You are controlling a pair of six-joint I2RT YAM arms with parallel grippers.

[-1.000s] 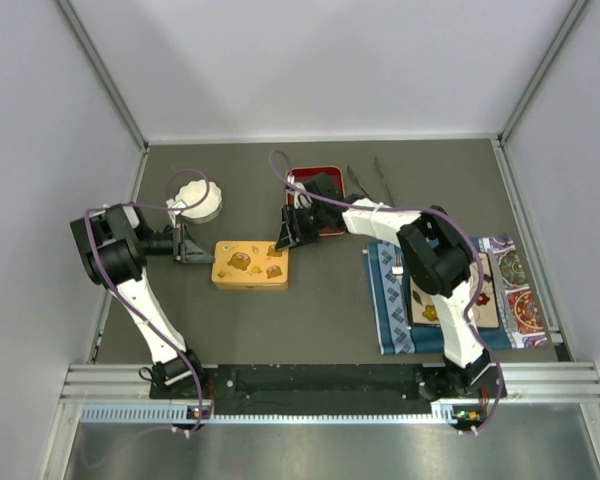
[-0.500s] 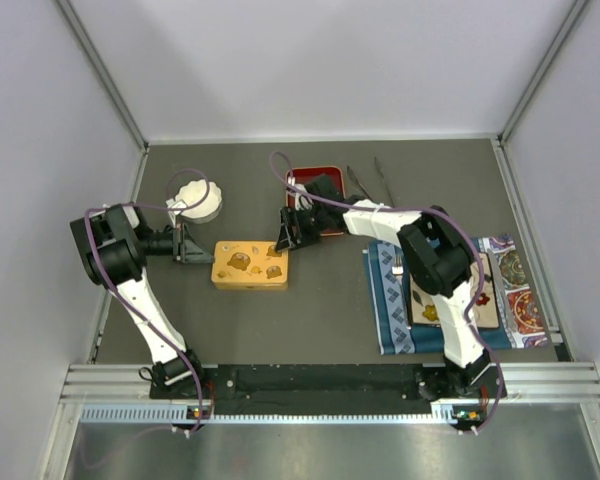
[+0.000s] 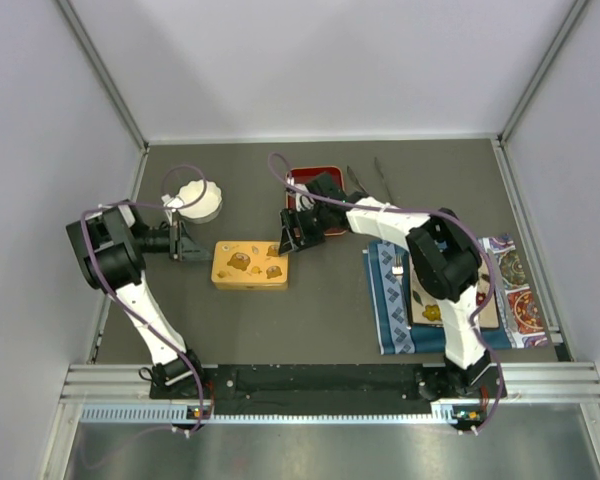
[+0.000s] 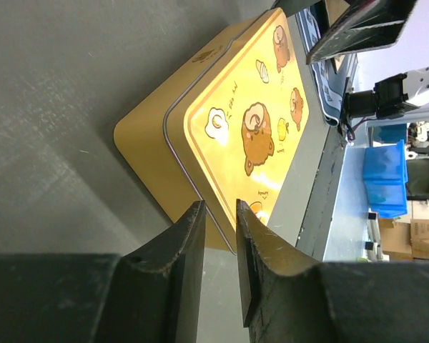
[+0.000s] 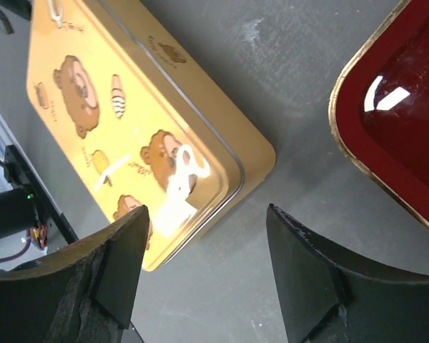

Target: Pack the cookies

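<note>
A closed yellow tin with bear pictures [image 3: 250, 264] lies on the dark table between my grippers; it also shows in the left wrist view [image 4: 243, 121] and the right wrist view [image 5: 129, 143]. No cookie shows clearly in any view. My left gripper [image 3: 187, 243] hangs just left of the tin, its jaws almost together with only a narrow gap and nothing between them [image 4: 219, 214]. My right gripper [image 3: 290, 238] is wide open and empty over the bare table by the tin's far right corner [image 5: 206, 214].
A red tray [image 3: 315, 172] lies behind the right gripper, its rim near the right fingertip [image 5: 400, 121]. A white bowl stands at the back left. Two metal utensils [image 3: 365, 182] lie at the back. A blue mat [image 3: 392, 300] with a board lies on the right.
My left gripper has drawn back a little to the left, away from the tin. The right gripper has shifted slightly. The tin has not moved.
</note>
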